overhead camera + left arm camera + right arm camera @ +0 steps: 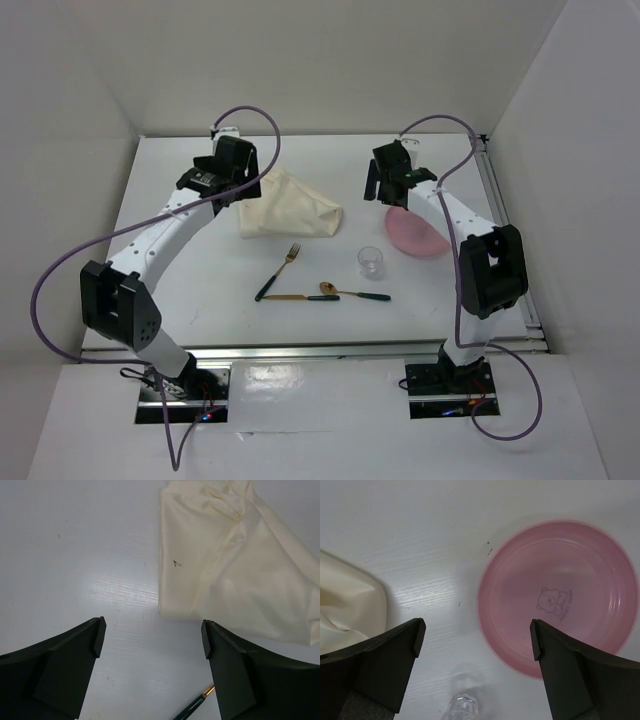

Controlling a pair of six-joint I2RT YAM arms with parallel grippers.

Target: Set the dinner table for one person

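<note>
Now both gape above the table (75, 555): your left gripper (152, 630) over limp cloth (235, 565), so pinch its lower-left corner; right gripper (477, 630) over the slick, stiff plate (560, 570).

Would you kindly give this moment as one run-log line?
left gripper open, near cream cloth corner | right gripper open, near pink plate rim
</note>
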